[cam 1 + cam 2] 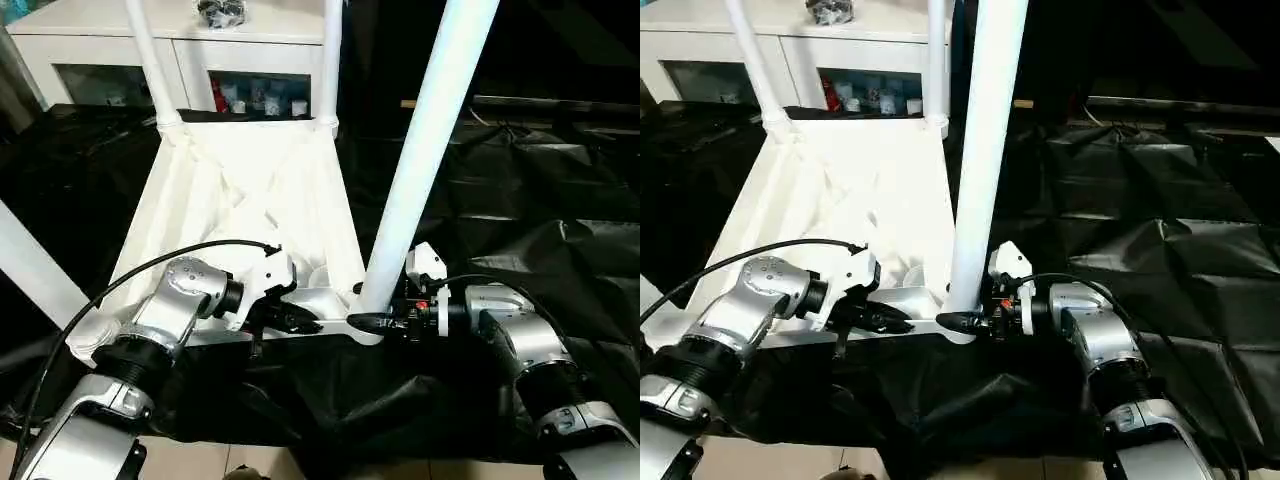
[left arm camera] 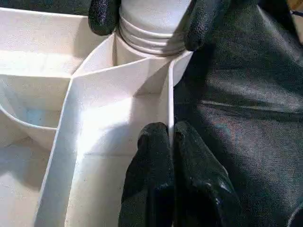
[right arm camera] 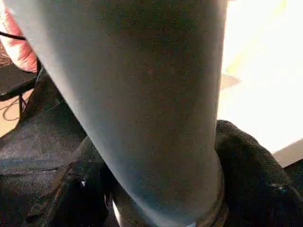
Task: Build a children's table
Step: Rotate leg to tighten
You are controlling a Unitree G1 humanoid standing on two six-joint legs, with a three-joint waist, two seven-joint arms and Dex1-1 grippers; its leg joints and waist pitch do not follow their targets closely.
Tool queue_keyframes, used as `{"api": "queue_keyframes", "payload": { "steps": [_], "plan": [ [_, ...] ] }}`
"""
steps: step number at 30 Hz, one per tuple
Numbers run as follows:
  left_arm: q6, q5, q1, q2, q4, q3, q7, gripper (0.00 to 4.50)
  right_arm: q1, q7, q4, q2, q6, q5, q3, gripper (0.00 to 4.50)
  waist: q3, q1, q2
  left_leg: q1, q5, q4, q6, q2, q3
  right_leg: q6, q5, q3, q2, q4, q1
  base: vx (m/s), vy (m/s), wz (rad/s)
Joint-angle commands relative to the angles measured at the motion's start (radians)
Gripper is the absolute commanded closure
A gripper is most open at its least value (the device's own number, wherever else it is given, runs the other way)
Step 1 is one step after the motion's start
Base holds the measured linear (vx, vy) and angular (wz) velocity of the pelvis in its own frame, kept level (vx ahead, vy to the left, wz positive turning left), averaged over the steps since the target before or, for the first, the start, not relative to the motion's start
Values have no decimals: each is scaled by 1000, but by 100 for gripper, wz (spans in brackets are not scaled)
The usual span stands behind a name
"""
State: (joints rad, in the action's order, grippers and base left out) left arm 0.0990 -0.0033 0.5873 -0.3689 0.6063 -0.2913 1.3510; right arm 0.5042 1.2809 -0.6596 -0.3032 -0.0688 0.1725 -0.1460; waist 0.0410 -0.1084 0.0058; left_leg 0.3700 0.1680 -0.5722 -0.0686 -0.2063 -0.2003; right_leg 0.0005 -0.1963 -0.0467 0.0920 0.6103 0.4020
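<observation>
The table top (image 1: 250, 200) lies upside down in the centre of the head view, ribbed underside up, on black sheeting (image 1: 520, 200). Two legs (image 1: 150, 60) already stand in the far corner sockets at the upper left. A third leg (image 1: 430, 140) rises from the near right corner socket, leaning toward the upper right, likely not yet fully seated.

The right gripper (image 1: 385, 320), low and right of centre, has a finger on each side of that leg's base, seemingly to turn or press it home. The left gripper (image 2: 171, 142), lower left of centre, is pinched shut on the top's thin near rim beside the socket, probably to hold the top against the twisting. A white cabinet (image 1: 90, 60) stands behind.
</observation>
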Motion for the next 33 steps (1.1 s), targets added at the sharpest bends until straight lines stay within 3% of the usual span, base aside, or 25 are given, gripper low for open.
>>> {"api": "queue_keyframes", "payload": {
  "steps": [1, 6, 8, 10, 15, 16, 17, 19, 24, 29, 33],
  "plan": [
    [-9, -24, 18, 26, 4, 6, -7, 450, -19, 7, 25, 12, -21, 9, -17, 180, -56, 4, -6, -15, 242, 64, 35, -28, 10, -229, -181, 31, 45, -72, -42, 0, 0, 0],
    [29, 10, 39, 81, 33, 35, -194, 450, -3, -220, -36, 67, -41, -39, 19, 181, -52, 6, -6, -16, 265, 68, 14, -26, 12, -213, -236, 33, 48, -79, -39, 0, 0, 0],
    [45, 18, 43, 101, 33, 41, -245, 450, 9, -309, -67, 88, -43, -55, 32, 181, -50, 17, -9, -18, 291, 71, -3, -24, 15, -192, -307, 33, 51, -86, -38, 0, 0, 0],
    [77, 60, 58, 143, 45, 43, -384, 450, 36, -500, -120, 136, -52, -79, 63, 181, -47, 30, -6, -17, 305, 73, -15, -22, 17, -181, -343, 33, 49, -91, -34, 0, 0, 0],
    [149, 57, 61, 216, 20, 56, -474, 450, 48, -659, -135, 215, -100, -102, 67, 182, -50, 43, -8, -14, 301, 72, -3, -18, 18, -164, -349, 32, 46, -95, -35, 0, 0, 0],
    [153, 55, 60, 228, 16, 52, -472, 450, 40, -650, -124, 234, -85, -101, 61, 182, -50, 44, -6, -13, 296, 71, 4, -18, 18, -164, -338, 33, 46, -95, -35, 0, 0, 0],
    [153, 54, 59, 230, 15, 51, -472, 450, 39, -647, -123, 237, -81, -100, 60, 126, -51, 45, -5, -13, 294, 70, 7, -18, 17, -164, -331, 33, 46, -95, -35, 0, 0, 0],
    [147, 47, 55, 237, 8, 47, -455, 450, 36, -627, -121, 248, -64, -86, 64, 126, -53, 45, -3, -12, 286, 69, 18, -19, 16, -173, -293, 33, 45, -92, -35, 0, 0, 0],
    [140, 35, 42, 213, -16, 32, -398, 450, 44, -590, -118, 215, -29, -84, 60, 68, -52, 46, -2, -12, 288, 70, 23, -19, 16, -182, -279, 32, 44, -91, -37, 0, 0, 0],
    [91, 13, 21, 157, -55, 19, -272, 450, 28, -409, -72, 135, 20, -68, 38, 68, -56, 43, -2, -7, 260, 65, 43, -21, 14, -201, -197, 32, 43, -83, -43, 0, 0, 0],
    [60, -11, 12, 103, -60, 16, -159, 450, 11, -210, -23, 54, 29, -36, 24, 68, -58, 32, -3, -7, 208, 58, 75, -22, 9, -241, -104, 29, 39, -71, -48, 0, 0, 0]
  ]
}}
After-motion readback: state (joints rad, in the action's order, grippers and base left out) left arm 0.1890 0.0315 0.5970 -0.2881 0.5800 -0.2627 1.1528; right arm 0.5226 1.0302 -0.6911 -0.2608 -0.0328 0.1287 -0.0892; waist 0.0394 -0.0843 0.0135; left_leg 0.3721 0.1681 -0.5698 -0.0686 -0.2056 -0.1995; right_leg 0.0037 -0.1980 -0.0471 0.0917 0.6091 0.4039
